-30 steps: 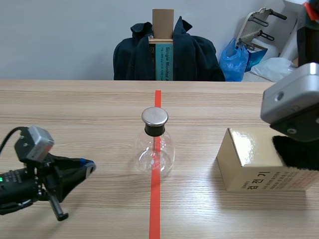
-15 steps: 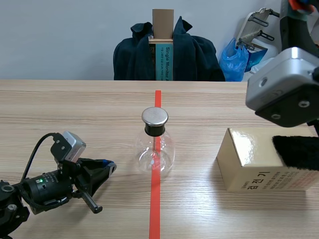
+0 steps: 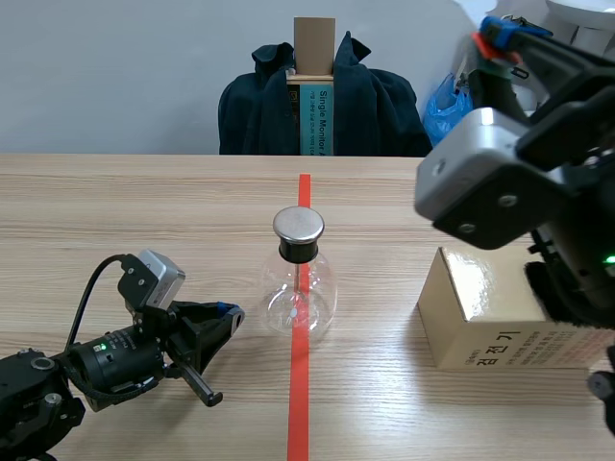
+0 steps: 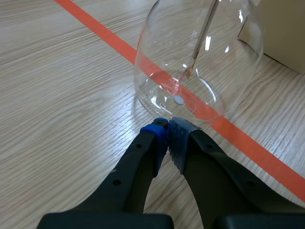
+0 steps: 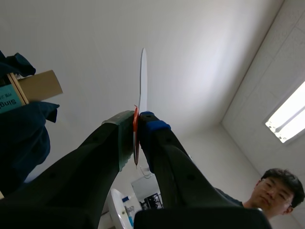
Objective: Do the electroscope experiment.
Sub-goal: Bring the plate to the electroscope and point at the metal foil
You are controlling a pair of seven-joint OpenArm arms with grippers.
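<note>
the clear glass flask (image 3: 299,288) with a black neck and round silver metal cap (image 3: 299,225) stands upright in the middle of the wooden tabletop (image 3: 144,211), on the orange-red tape line (image 3: 299,403); a thin metal rod (image 4: 199,45) hangs inside it. the left claw (image 4: 167,136) lies low on the near left, clenched on nothing, its blue and grey pads pressed together, the tips just beside the flask's left base; i cannot tell whether they touch the glass. the right arm is raised at the far right, above a shiny gold cardboard box (image 3: 480,317) that sits right of the flask, well apart from it. a black fuzzy cloth (image 3: 569,290) lies on the box's right end. the right claw (image 5: 137,120) points upward, grasping a thin white disc (image 5: 143,81) seen edge-on, with a touch of orange-red where the pads pinch it. beyond the far edge of the tabletop stands a chair draped with a dark jacket (image 3: 365,106), and right of it a blue plastic bag (image 3: 454,117).
</note>
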